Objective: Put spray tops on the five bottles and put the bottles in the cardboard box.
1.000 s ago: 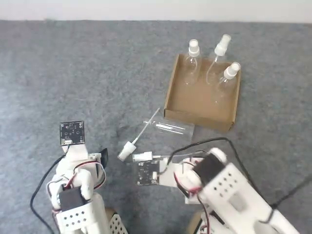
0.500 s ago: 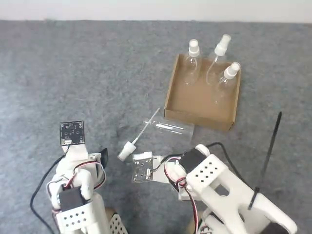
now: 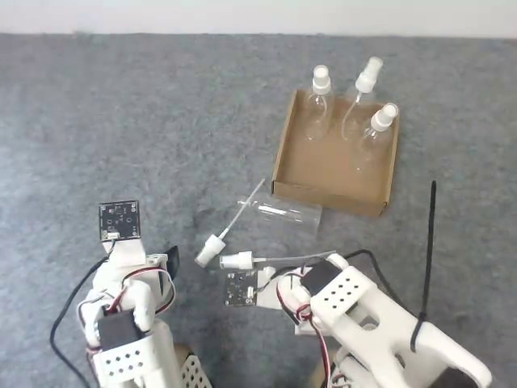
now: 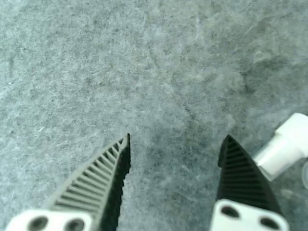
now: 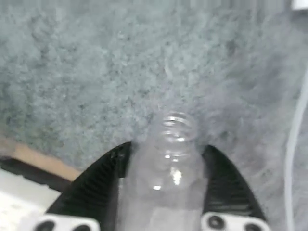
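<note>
Here — clear threaded bottle [image 5: 168, 163]; grey felt [image 5: 72, 72]

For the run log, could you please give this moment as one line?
right gripper: shut on uncapped bottle | left gripper: open | cardboard box: three capped bottles

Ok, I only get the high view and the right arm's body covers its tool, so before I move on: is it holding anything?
Observer: Yes, the right tool is shut on a clear bottle, a finger on each side.
Operator: Capped?
Observer: No, its threaded neck is bare and open.
Operator: And the other arm?
Observer: The left tool is open over bare carpet, with a white spray top beside one finger.
</note>
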{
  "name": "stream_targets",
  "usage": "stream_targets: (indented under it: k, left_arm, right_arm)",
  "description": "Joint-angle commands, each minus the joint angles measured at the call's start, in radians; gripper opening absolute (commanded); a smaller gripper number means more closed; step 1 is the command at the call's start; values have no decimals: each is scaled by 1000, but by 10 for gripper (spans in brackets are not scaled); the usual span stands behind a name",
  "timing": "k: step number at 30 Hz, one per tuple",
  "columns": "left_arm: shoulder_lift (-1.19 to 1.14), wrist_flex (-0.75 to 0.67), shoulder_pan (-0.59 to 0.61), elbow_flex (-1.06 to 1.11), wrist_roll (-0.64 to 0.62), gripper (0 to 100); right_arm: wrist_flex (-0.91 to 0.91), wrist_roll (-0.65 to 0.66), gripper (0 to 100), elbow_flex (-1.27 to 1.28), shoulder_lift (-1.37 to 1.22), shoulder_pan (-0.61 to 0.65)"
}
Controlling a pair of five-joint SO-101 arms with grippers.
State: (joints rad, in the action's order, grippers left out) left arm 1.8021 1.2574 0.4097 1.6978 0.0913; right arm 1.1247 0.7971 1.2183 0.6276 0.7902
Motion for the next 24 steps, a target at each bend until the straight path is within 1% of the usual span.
stream_targets:
  k: [1,3,5,10,13,17,20,24]
  left_arm:
    - [18,5,5,-13,-9,269]
    - [18,5,5,-13,-9,269]
    - [18,5,5,-13,-9,269]
    - [18,5,5,-13,-9,269]
    - [18,5,5,-13,-9,269]
    - [18,5,5,-13,-8,269]
    - [18,5,-52,-13,-6,271]
    - [17,5,-133,-13,-6,270]
  right_arm:
    - [-33,-71,71,-14,8,4]
    - [-28,-104,52,-38,8,-2]
    - [-22,-138,42,-75,8,-39]
    - [-2,-229,41,-232,8,-216]
    - [74,-311,41,-377,8,-300]
    - [257,-399,41,-629,4,-395]
    - [360,-422,41,-778,-4,-501]
    - [389,-420,41,-884,-4,-691]
